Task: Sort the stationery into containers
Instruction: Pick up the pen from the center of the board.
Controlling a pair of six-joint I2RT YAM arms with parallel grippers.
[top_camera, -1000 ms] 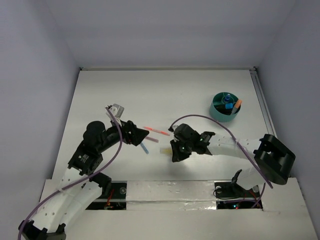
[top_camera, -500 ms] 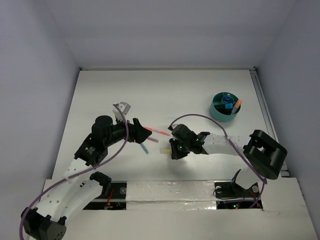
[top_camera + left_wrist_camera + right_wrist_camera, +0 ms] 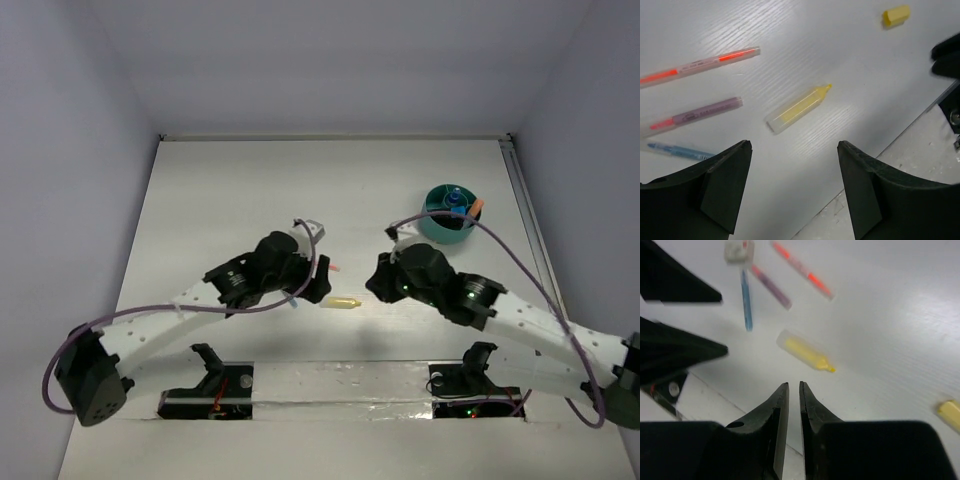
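An uncapped yellow highlighter (image 3: 346, 302) lies on the white table between my two grippers; it also shows in the left wrist view (image 3: 797, 108) and the right wrist view (image 3: 805, 354). Its yellow cap (image 3: 896, 15) lies apart from it, and shows in the right wrist view (image 3: 950, 412). An orange pen (image 3: 700, 65), a purple marker (image 3: 702, 112) and a blue pen (image 3: 680, 150) lie side by side. My left gripper (image 3: 794, 145) is open and empty well above the table. My right gripper (image 3: 794, 385) is shut and empty. The teal cup (image 3: 436, 225) holds blue and orange pieces.
The near table edge, with a taped strip (image 3: 350, 375), runs just below the highlighter. My right gripper (image 3: 947, 55) shows as a black shape at the right of the left wrist view. The left gripper's fingers (image 3: 685, 352) fill the left of the right wrist view.
My left arm has reached right, over the pens. My right gripper has pulled back to the right, off the yellow highlighter, which now lies uncovered.
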